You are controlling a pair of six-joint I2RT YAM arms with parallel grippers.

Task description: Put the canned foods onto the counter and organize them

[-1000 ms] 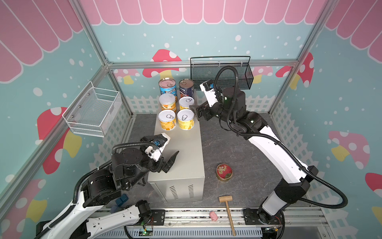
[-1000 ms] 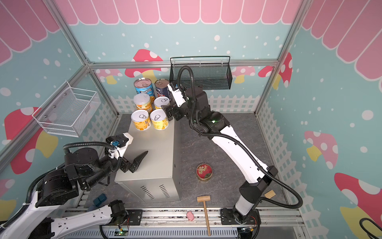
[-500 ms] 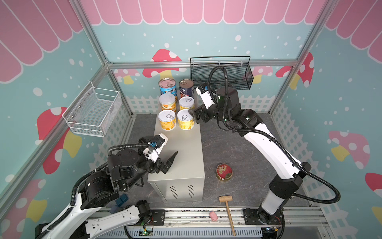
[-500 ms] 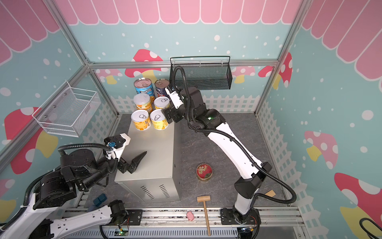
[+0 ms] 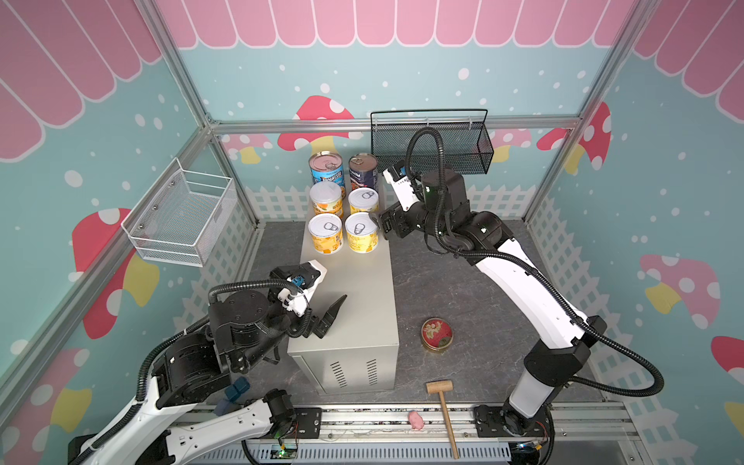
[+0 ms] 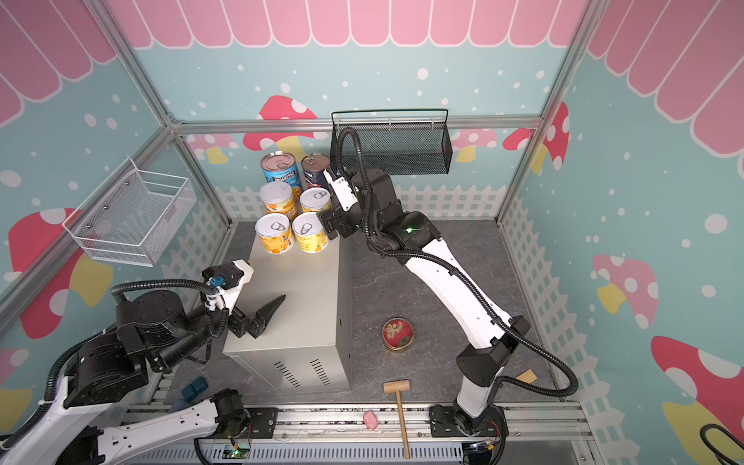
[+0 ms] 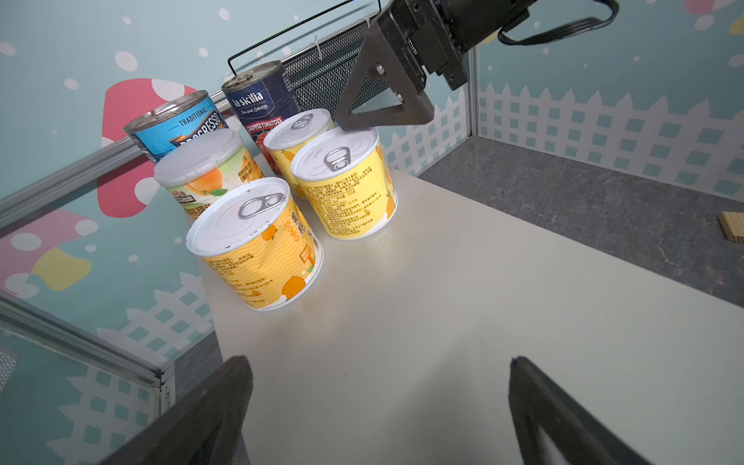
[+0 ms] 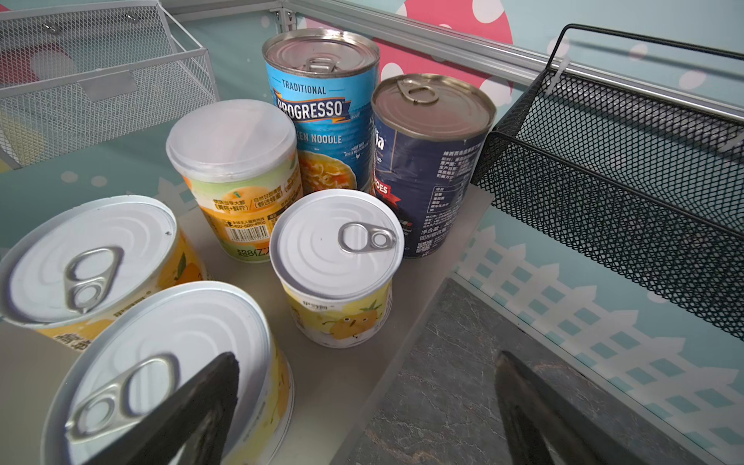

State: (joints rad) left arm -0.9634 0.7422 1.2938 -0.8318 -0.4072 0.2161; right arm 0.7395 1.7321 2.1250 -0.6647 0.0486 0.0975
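Six cans [image 5: 361,230] stood at the far end of the counter [image 5: 362,290]. The flat tin [image 5: 437,337] lay lid-up on the floor to its right, well frontward of the right gripper [image 8: 366,358], probably that arm's pick. It and the left gripper [image 7: 380,362] gaped empty.

The left arm [image 5: 237,318] and the right arm [image 5: 519,277] share one build: glossy white link shells between bulky matte black joint housings, with ribbed black cable hoses [image 5: 245,284] looping off them. A white wrist block [image 5: 312,270] on the left arm bears a small blue connector [image 5: 298,279], and a green light [image 5: 488,230] glows on the right arm's far black joint. The left gripper [image 7: 380,360] has black tapering fingers [image 7: 209,414]; the right gripper [image 8: 366,357] shows a flat black triangular finger plate [image 7: 382,96] with a triangular cut-out and two screws
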